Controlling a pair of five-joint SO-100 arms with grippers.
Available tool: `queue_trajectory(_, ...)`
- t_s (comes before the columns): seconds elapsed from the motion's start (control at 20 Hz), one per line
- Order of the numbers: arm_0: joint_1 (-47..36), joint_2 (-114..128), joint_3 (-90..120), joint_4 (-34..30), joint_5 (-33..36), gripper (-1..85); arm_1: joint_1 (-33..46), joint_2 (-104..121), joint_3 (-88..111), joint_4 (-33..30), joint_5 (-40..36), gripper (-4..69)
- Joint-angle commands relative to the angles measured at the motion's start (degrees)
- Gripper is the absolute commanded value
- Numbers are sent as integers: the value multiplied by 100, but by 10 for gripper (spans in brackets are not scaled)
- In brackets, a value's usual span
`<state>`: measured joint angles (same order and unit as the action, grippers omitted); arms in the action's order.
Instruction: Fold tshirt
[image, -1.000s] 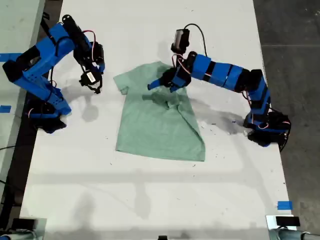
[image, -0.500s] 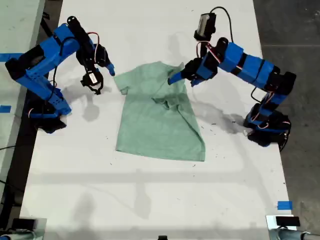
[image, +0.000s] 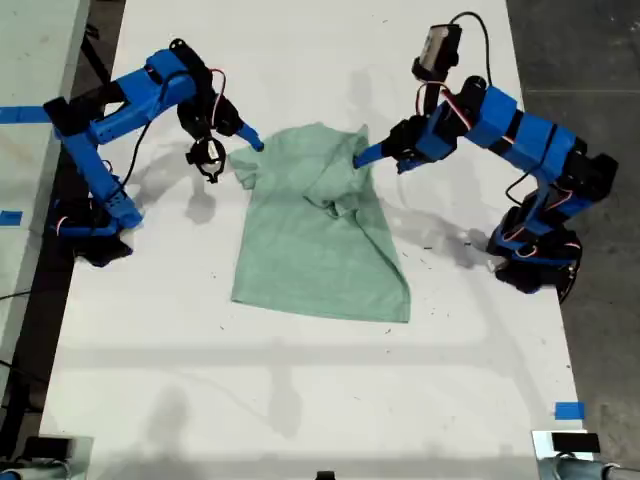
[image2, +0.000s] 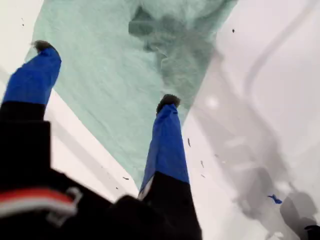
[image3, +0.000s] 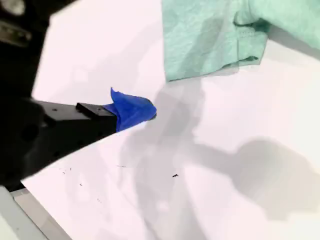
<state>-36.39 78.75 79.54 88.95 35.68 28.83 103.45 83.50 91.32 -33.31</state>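
Overhead, in the exterior view: tshirt (image: 318, 235), pale mint-green, partly folded, lies mid-table (image: 300, 400); my first gripper (image: 362, 155) hangs at its upper edge on the exterior view's right, my second gripper (image: 250, 142) at the sleeve on the exterior view's left. First wrist view: first gripper (image2: 105, 75) with jaws spread wide, nothing between them, above wrinkled tshirt (image2: 110, 80) cloth. Second wrist view: one blue fingertip (image3: 132, 110) over bare table (image3: 225, 175), the tshirt's sleeve (image3: 210, 40) apart from it; whether this gripper is open or closed cannot be told.
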Motion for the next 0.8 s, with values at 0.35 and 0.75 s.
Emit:
queue_trajectory(0.35,-448,-2180,-598,-844,272,187,-141,1213,369,26,202,345)
queue_trajectory(0.75,-378,-2232,-879,-677,264,0,-123,1371,606,-26,237,343)
